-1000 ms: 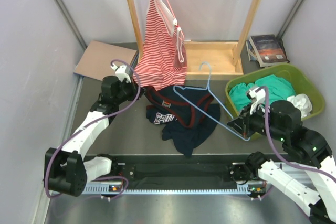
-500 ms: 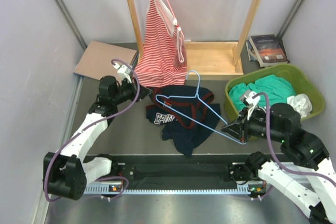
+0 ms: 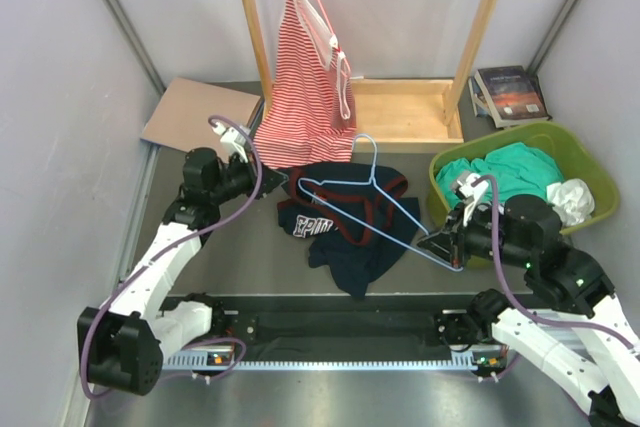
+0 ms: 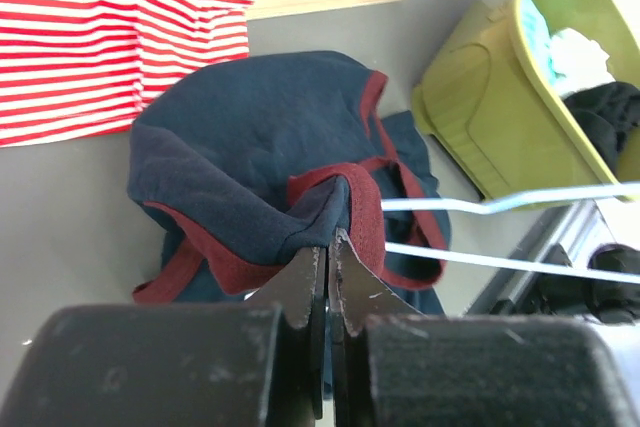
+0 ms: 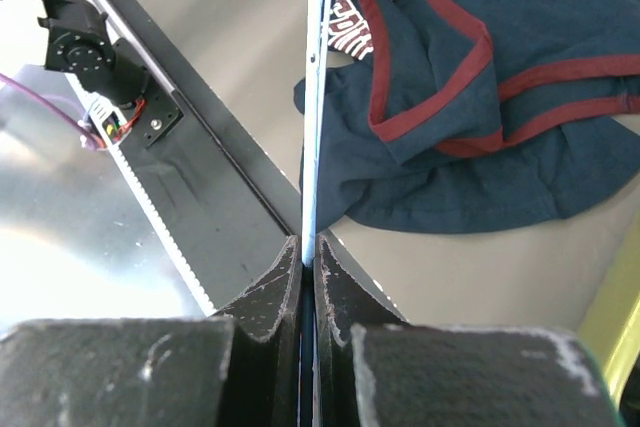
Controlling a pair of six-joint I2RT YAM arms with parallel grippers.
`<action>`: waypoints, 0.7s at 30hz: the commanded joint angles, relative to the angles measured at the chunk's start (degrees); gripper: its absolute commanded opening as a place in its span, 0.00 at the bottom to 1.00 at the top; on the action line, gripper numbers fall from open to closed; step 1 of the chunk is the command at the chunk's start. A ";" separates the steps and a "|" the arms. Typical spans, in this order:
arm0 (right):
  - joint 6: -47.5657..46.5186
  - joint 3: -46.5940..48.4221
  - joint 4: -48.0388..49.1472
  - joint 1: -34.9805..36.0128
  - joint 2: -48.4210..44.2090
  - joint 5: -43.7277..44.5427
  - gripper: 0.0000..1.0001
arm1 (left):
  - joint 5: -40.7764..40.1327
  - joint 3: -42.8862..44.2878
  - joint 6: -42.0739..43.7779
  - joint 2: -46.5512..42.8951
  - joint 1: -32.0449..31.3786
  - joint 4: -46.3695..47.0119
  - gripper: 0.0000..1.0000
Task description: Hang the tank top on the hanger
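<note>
The dark navy tank top (image 3: 345, 222) with dark red trim lies crumpled on the table's middle; it also shows in the left wrist view (image 4: 250, 167) and right wrist view (image 5: 480, 97). My left gripper (image 3: 272, 181) is shut on a fold of its upper left edge (image 4: 322, 212). The light-blue wire hanger (image 3: 365, 197) lies slanted over the tank top, hook pointing to the back. My right gripper (image 3: 445, 247) is shut on the hanger's right corner (image 5: 310, 147). Two hanger wires (image 4: 500, 232) cross the left wrist view.
A red-and-white striped top (image 3: 305, 97) hangs from a wooden rack (image 3: 400, 112) at the back. A green basket (image 3: 590, 162) with garments stands right. Cardboard (image 3: 195, 115) lies back left, books (image 3: 510, 92) back right. A black rail (image 3: 340, 327) runs along the near edge.
The right gripper has carried the hanger left, so that it lies farther over the tank top. The left gripper has risen slightly and still holds the fabric.
</note>
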 commanded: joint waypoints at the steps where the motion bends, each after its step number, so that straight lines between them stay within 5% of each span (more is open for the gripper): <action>1: -0.51 -1.41 7.12 0.50 0.32 -0.72 0.00 | 4.27 2.51 0.47 -2.51 0.28 0.52 0.00; 11: -0.33 -5.11 16.71 0.50 1.02 -5.03 0.00 | 12.45 5.14 -0.23 -2.16 0.28 -0.45 0.00; 21: 1.78 -8.80 21.19 0.59 1.90 -9.34 0.00 | 8.14 8.58 4.25 -2.24 0.28 -4.85 0.00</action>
